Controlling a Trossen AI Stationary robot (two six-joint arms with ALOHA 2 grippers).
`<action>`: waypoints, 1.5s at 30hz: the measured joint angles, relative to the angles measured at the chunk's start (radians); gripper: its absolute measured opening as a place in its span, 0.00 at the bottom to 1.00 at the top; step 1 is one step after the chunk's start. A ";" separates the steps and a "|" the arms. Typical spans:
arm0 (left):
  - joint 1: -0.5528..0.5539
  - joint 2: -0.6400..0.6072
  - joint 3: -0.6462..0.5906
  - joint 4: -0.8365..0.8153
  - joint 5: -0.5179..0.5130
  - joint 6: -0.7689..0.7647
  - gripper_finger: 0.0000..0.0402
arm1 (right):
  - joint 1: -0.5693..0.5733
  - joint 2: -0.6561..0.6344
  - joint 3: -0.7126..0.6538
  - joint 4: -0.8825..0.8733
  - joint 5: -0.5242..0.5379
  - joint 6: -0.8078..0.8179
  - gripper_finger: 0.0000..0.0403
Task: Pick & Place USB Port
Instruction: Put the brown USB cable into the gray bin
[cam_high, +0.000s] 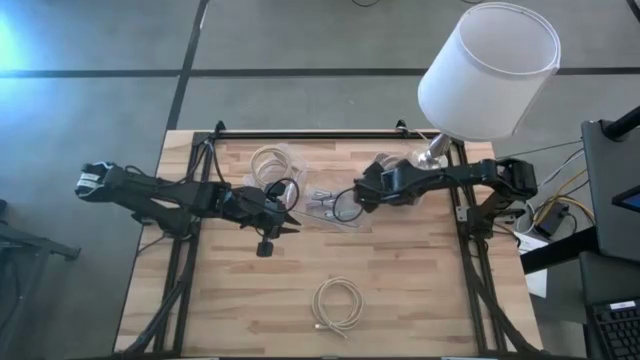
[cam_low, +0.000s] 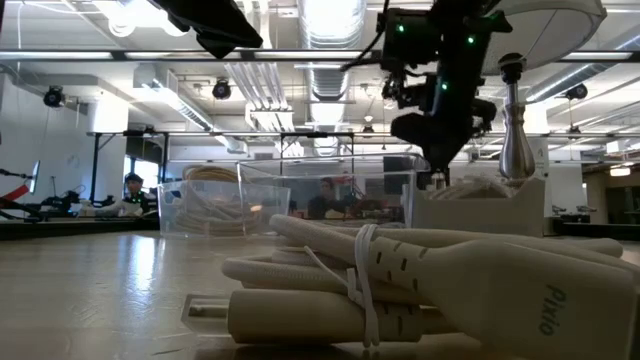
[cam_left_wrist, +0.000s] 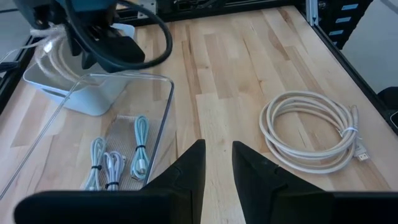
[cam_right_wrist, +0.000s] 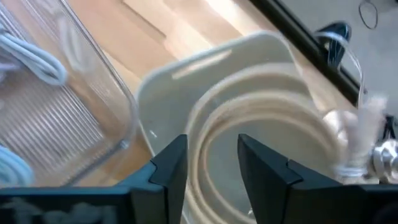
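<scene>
The wooden surface (cam_high: 400, 290) carries a clear tray (cam_left_wrist: 158, 118) of small bundled cables, with a coiled USB cable (cam_high: 337, 304) lying loose near the front edge. The right pincer, fingers apart and empty over a white bin, should drop squarely over that coil's bundled strands before closing; the left pincer, also apart, stays still.

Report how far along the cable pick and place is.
Done: small bundled cables already lie in the clear tray. In hand: nothing; the left hand hangs open beside the tray, and the right hand is open above a white container of coiled cable. Left: the coiled white cable on the table's near side is unpicked.
</scene>
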 joint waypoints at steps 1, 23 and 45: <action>0.000 0.000 0.000 0.000 0.000 0.000 0.20 | 0.002 0.000 0.012 -0.002 0.000 -0.007 0.35; 0.000 0.000 0.000 -0.001 0.000 -0.004 0.20 | 0.237 0.000 0.197 0.010 -0.265 -0.008 0.39; -0.013 0.000 -0.018 -0.010 0.000 -0.035 0.20 | 0.546 0.106 0.156 0.352 -0.319 0.007 0.37</action>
